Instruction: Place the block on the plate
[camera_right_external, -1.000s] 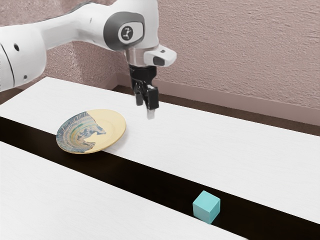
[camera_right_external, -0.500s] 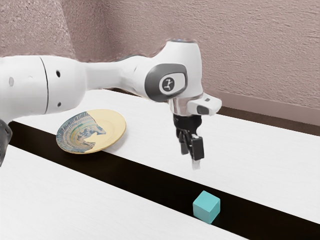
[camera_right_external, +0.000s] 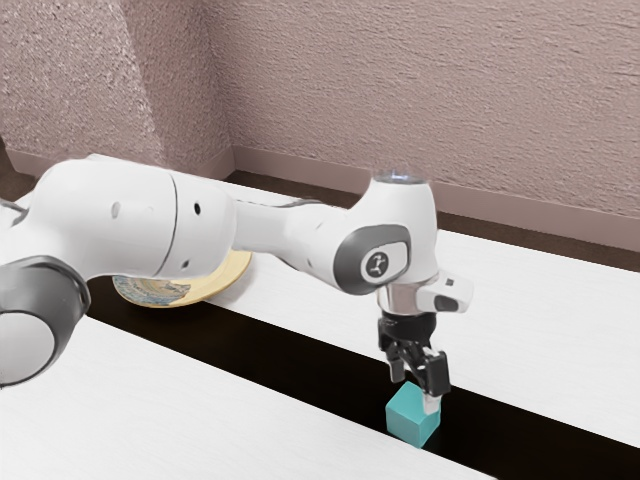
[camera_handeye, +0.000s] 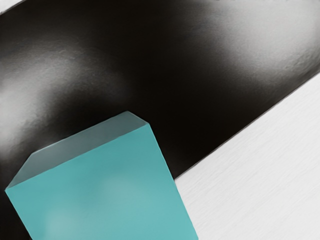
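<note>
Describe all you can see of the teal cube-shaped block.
The teal cube-shaped block has flat, unmarked faces and straight, fairly sharp edges; it looks smooth, perhaps plastic or painted wood. One side face looks greyer in the wrist view. It appears whole and sits flat on the glossy black strip, near that strip's border with the white tabletop. The black two-finger gripper is right above, fingers apart, one tip overlapping it in the exterior view; I can't tell if they touch.
</note>
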